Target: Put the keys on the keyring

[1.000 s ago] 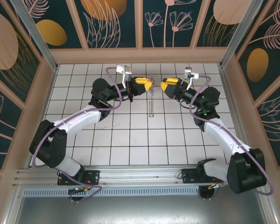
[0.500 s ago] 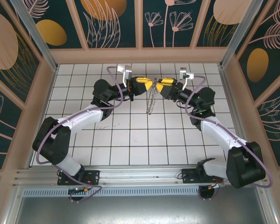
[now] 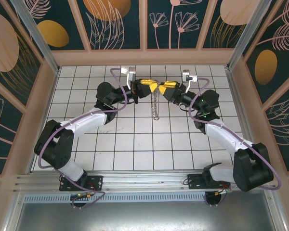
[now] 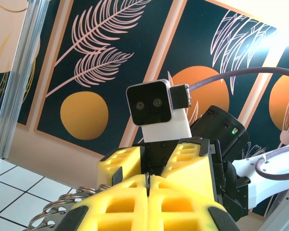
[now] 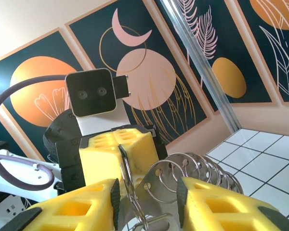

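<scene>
Above the far middle of the table (image 3: 135,144), the keyring (image 3: 156,106) is caught at its upper end where the two claws meet tip to tip. From there its string of small metal rings trails straight toward the arm bases in the overhead view. I judge that it hangs down; whether its lower end touches the tiles I cannot tell. Its long axis runs across the line that joins the two claws.

The left claw (image 3: 151,87) has its yellow fingers pressed together. In the right wrist view a thin wire loop comes out of the seam between them, so it appears to pinch the keyring at the top. The right claw (image 3: 162,88) faces it head-on from the other side. Its fingers (image 5: 216,207) stand spread, with a cluster of rings lying in the gap between them, closer to the right-hand finger. I see no clear pinch there.

The key I cannot make out in any view. A small metal piece sits low between the right fingers, too cropped to name.

The coming move likely turns on this: the rings lie directly ahead of the right claw and inside its gap, while the left claw holds them fast. Neither arm is nearer.
</scene>
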Motion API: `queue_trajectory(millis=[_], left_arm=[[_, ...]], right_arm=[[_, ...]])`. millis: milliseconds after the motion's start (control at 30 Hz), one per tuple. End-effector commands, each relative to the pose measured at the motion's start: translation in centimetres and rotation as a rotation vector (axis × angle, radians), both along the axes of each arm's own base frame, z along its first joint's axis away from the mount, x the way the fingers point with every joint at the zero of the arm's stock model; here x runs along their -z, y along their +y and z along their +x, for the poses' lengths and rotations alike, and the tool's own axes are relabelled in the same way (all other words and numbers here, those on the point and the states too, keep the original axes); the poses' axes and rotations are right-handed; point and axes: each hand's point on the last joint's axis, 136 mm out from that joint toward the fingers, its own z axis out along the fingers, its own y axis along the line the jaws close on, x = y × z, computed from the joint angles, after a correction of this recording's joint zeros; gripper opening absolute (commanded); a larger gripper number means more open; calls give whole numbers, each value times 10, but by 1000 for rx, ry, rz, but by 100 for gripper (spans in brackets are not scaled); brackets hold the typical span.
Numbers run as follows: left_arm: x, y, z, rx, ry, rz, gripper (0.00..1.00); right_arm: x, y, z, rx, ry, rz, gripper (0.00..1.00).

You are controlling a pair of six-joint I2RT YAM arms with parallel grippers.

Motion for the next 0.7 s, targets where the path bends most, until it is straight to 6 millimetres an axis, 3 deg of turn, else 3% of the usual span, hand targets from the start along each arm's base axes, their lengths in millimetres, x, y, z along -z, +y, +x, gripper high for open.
queue_trajectory(millis=[0,667], left_arm=[[-10,4,-1,-5,-38,-38,0],[-7,3,0,-3,-33,-39,0]], right_arm=[[-24,1,-4,0,-80,34,39],[-33,-5,-14,27,-112,14,42]])
